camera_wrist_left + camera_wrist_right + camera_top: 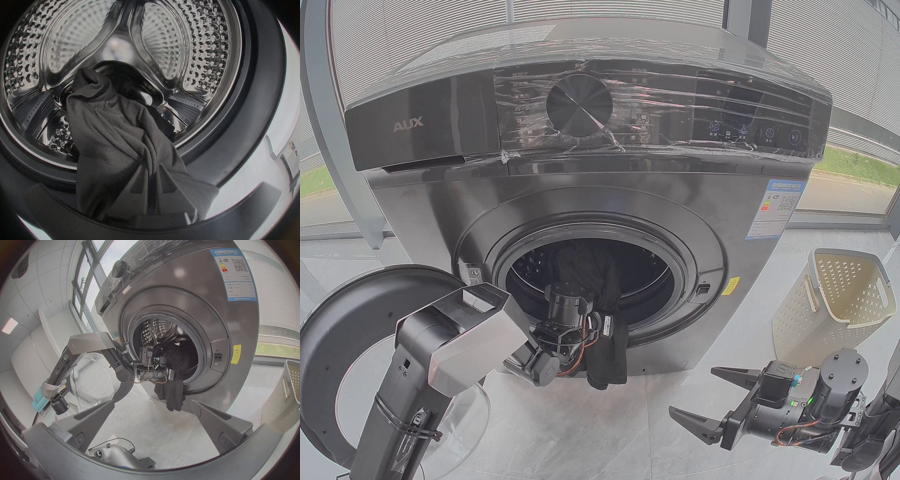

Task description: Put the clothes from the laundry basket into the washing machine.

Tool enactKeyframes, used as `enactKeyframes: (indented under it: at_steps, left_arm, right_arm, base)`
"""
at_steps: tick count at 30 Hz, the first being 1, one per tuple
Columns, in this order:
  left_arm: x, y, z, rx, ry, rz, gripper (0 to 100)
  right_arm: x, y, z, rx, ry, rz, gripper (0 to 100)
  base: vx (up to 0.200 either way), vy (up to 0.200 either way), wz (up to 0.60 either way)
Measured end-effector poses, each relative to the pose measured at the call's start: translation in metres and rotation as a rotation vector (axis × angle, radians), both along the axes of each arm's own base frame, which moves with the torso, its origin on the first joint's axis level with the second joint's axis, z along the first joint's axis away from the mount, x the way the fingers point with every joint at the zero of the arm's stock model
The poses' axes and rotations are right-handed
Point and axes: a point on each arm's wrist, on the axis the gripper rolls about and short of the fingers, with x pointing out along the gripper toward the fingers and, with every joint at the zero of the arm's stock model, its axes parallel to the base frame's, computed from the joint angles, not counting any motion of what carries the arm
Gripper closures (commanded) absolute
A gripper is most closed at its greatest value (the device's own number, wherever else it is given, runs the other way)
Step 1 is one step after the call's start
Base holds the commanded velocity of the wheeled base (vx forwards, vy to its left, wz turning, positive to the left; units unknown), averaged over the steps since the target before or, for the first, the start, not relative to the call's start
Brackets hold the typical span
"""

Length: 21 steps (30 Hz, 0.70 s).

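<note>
While one dark garment [118, 134] lies across the lower lip of the washing machine [612, 187] opening, part of it is bunched inside the drum [193, 47] and the rest hangs down the front of the machine towards the floor [581, 425]. It is the single piece of clothing that can be seen.

At the mouth of the opening, the left gripper [152, 175] has its jaws closed on a fold of the garment, with the cloth gathered between the two fingers. The left arm comes in from the robot's left, just in front of the machine.

One round door [337, 350] stands swung open to the robot's left of the opening.

Well apart from the machine and low on the robot's right, the right gripper [694, 391] hangs above the floor with its two fingers spread wide and nothing between them. It points towards the machine.

One cream laundry basket [794, 325], its walls full of small holes, sits on the floor to the robot's right of the machine, just beyond the right gripper.
</note>
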Motion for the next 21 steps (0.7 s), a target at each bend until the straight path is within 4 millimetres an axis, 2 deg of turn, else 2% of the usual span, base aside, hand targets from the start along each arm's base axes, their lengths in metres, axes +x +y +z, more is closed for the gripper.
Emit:
enactKeyframes:
  at_steps: [5,15,20,21]
  left_arm:
    - [0.007,-0.002,0.009,-0.029,-0.038,0.011,100]
    - [0.046,-0.011,0.068,-0.18,-0.273,0.106,100]
    - [0.053,-0.009,0.07,-0.197,-0.302,0.133,100]
    - [0.054,-0.009,0.069,-0.197,-0.301,0.135,0]
  right_arm:
    - [0.0,0.0,0.0,0.002,-0.002,0.001,0]
    - [-0.001,0.0,0.001,0.003,-0.003,0.002,0]
    - [-0.001,0.0,0.001,0.004,-0.003,0.003,0]
    - [-0.001,0.0,0.001,0.003,-0.003,0.003,0]
  base:
    - [0.0,0.0,0.0]
    - [0.0,0.0,0.0]
    - [0.0,0.0,0.0]
    - [0.0,0.0,0.0]
